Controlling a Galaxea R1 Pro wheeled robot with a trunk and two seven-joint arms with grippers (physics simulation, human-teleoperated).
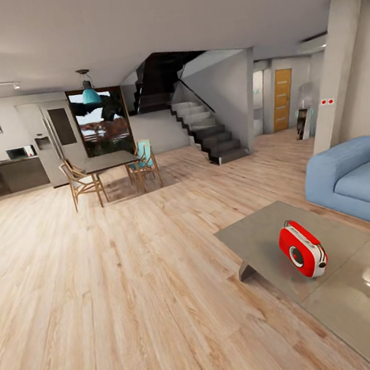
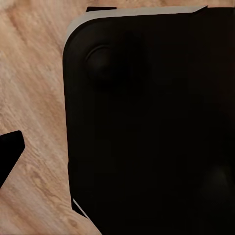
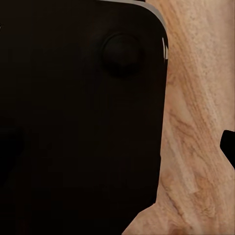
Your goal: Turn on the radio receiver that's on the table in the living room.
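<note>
Ahead I see the low glossy grey square table on light wood floor, the small red rounded radio receiver upright on it; my jaws' state I cannot tell.

An open-plan home: a blue sofa beside a low glossy table, a dining table with wooden chairs, a kitchen counter and fridge, a staircase, wood floor.
</note>
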